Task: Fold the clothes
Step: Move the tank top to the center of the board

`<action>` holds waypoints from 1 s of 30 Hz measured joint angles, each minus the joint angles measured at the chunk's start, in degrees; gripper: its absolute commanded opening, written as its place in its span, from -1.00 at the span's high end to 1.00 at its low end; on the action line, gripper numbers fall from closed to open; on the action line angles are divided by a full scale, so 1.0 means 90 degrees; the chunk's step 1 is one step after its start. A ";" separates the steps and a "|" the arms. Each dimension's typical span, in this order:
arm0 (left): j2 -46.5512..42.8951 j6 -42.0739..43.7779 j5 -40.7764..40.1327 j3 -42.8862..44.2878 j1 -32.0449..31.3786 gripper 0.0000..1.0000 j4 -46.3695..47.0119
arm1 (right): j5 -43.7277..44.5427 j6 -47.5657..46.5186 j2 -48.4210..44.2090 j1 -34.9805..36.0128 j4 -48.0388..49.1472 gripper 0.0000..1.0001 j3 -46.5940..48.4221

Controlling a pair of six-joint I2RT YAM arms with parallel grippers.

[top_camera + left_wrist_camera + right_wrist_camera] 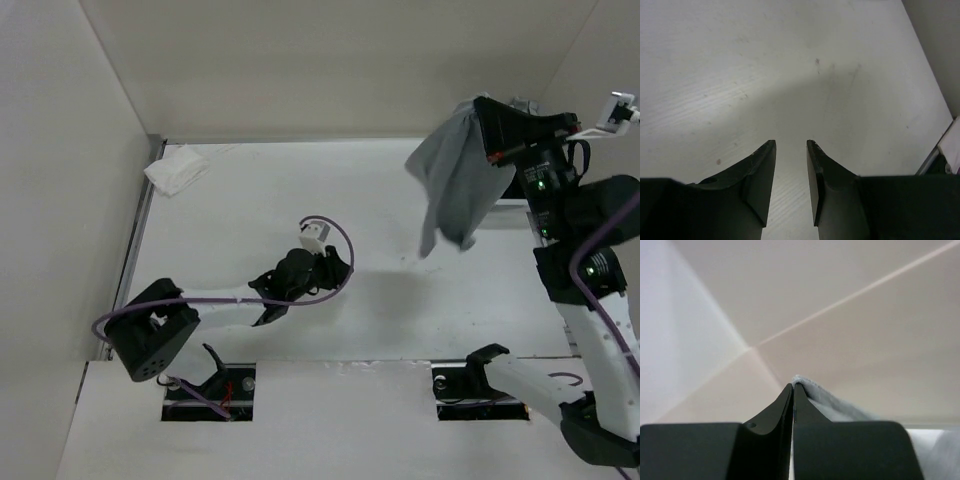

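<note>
The clothes (455,185), a grey soft garment, hang bunched in the air over the table's far right corner. They are lifted off the white table (400,300) by one pinched edge. My right gripper (468,108) is raised high and shut on that edge. In the right wrist view its fingertips (792,386) are pressed together, with a grey fold of the clothes (822,399) draped over the right finger. My left gripper (340,262) sits low over the middle of the table. Its jaws (791,142) are open with only bare tabletop between them, well left of the clothes.
A small white cloth (175,168) lies crumpled at the table's far left corner. White walls close in the table at the back and on both sides. The near shelf (340,410) has two cut-outs where the arm bases sit.
</note>
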 measured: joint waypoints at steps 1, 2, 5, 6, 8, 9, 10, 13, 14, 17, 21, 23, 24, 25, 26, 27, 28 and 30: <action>-0.0243 -0.0066 -0.0058 -0.0075 0.0197 0.41 -0.0036 | 0.0051 -0.0078 -0.0100 0.0379 -0.0019 0.95 0.0073; -0.0534 -0.0131 -0.0114 -0.0168 0.0398 0.41 -0.0083 | 0.0112 -0.0211 -0.0214 0.0916 -0.0053 0.94 0.0158; -0.1350 -0.0299 -0.0284 -0.0379 0.0911 0.41 -0.0221 | 0.0257 -0.0425 -0.0262 0.1712 -0.0114 0.92 0.0185; -0.1773 -0.0369 -0.0270 -0.0510 0.1188 0.41 -0.0401 | 0.0330 -0.0440 -0.0211 0.1904 -0.0085 0.91 0.0136; -0.2409 -0.0474 -0.0333 -0.0738 0.1634 0.41 -0.0692 | 0.0362 -0.0398 -0.0100 0.2079 0.0087 0.90 -0.0199; -0.2769 -0.0546 -0.0415 -0.0852 0.1909 0.42 -0.0867 | 0.0357 -0.0338 -0.0010 0.2103 0.0182 0.90 -0.0515; -0.3019 -0.0610 -0.0476 -0.0916 0.2152 0.42 -0.1008 | 0.0335 -0.0228 0.0170 0.2072 0.0359 0.90 -0.0930; -0.3555 -0.0765 -0.0517 -0.1122 0.2722 0.42 -0.1462 | 0.0165 0.0080 0.1069 0.1824 0.0738 0.90 -0.1853; -0.3718 -0.0809 -0.0495 -0.1207 0.3004 0.42 -0.1659 | 0.0053 0.0182 0.1525 0.1722 0.0843 0.89 -0.2069; -0.3939 -0.0928 -0.0500 -0.1362 0.3674 0.43 -0.2125 | -0.0359 0.0415 0.3495 0.1219 0.0911 0.66 -0.2106; -0.3645 -0.0976 -0.0427 -0.1379 0.3874 0.43 -0.2409 | -0.0590 0.0517 0.5576 0.0685 0.0576 0.29 -0.1027; -0.3371 -0.0947 -0.0396 -0.1379 0.3728 0.45 -0.2579 | -0.0573 0.0491 0.5943 0.0437 0.0447 0.17 -0.0646; -0.3293 -0.0918 -0.0386 -0.1379 0.3662 0.49 -0.2674 | -0.0537 0.0469 0.5836 0.0374 0.0449 0.17 -0.0668; -0.3235 -0.0886 -0.0386 -0.1379 0.3597 0.54 -0.2756 | -0.0478 0.0430 0.5671 0.0355 0.0503 0.20 -0.0755; -0.3174 -0.0838 -0.0391 -0.1379 0.3521 0.56 -0.2849 | -0.0420 0.0376 0.5418 0.0367 0.0597 0.32 -0.0947; -0.3106 -0.0789 -0.0406 -0.1379 0.3451 0.58 -0.2939 | -0.0374 0.0323 0.5073 0.0423 0.0619 0.52 -0.1207; -0.3050 -0.0755 -0.0413 -0.1379 0.3385 0.59 -0.3031 | -0.0316 0.0282 0.4782 0.0493 0.0712 0.67 -0.1464; -0.2895 -0.0699 -0.0478 -0.1377 0.3211 0.59 -0.3245 | -0.0199 0.0221 0.4114 0.0729 0.0899 0.89 -0.2186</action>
